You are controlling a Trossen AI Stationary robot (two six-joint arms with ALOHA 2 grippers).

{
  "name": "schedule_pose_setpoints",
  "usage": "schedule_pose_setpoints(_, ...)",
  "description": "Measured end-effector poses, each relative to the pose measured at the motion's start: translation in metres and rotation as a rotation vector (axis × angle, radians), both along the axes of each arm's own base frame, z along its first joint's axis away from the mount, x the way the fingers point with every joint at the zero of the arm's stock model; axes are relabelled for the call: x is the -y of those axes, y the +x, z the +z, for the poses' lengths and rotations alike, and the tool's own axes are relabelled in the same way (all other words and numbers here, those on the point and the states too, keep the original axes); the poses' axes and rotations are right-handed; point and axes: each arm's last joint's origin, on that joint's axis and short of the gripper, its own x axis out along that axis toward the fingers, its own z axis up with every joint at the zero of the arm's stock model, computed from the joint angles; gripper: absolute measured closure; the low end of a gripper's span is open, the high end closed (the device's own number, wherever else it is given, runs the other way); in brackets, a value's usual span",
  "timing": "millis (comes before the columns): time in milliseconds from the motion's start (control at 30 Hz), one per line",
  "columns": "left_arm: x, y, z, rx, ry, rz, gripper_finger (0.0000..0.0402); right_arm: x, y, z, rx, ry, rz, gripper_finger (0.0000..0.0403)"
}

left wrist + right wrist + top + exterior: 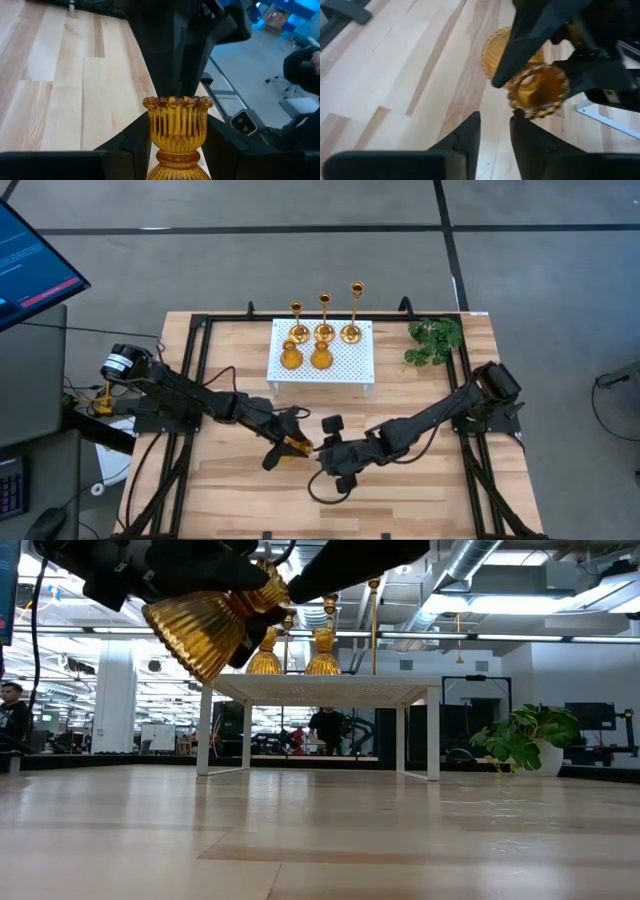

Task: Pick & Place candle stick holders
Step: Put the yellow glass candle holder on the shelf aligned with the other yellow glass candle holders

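Gripping a short ribbed gold holder (177, 131), the left gripper (290, 442) has its fingers clamped on the piece, held clear above the wood near the table's (420, 490) front middle. In the low view the holder hangs tilted, its flared fluted end pointing down and to the left; its long axis runs roughly along the left gripper's fingers. The right gripper (495, 131) sits just beside it, facing the scalloped rim, its fingers slightly apart and not on the holder. So the left arm is plainly the nearer one, and any handover or placing turns on that tilt.

Farther back, on the white perforated stand (345, 365) by the rear edge, five more holders (322, 332) rest. A green plant (434, 340) sits at the rear right corner.

No brand, label or legible writing shows.
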Motion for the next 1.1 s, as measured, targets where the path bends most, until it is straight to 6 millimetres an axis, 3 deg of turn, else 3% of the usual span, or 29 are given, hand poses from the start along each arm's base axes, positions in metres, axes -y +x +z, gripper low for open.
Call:
schedule_pose_setpoints(167, 0.002, 0.000, 0.014, 0.108, -0.037, -0.054, 0.0257, 0.003, 0.002, -0.004, -0.009, 0.003, -0.001, 0.0282)
schedule_pose_setpoints(367, 0.001, 0.000, 0.010, 0.088, -0.032, -0.054, 0.0257, 0.000, 0.000, -0.003, -0.013, 0.033, -0.025, 0.0277)
schedule_pose_setpoints(833, -0.007, 0.003, 0.010, 0.114, 0.009, 0.021, 0.0257, 0.005, -0.013, -0.007, -0.127, 0.020, -0.150, 0.0326)
schedule_pose_setpoints(1100, -0.015, 0.005, 0.022, 0.256, 0.046, 0.095, 0.0257, 0.000, -0.020, -0.003, -0.132, 0.024, -0.140, 0.0361)
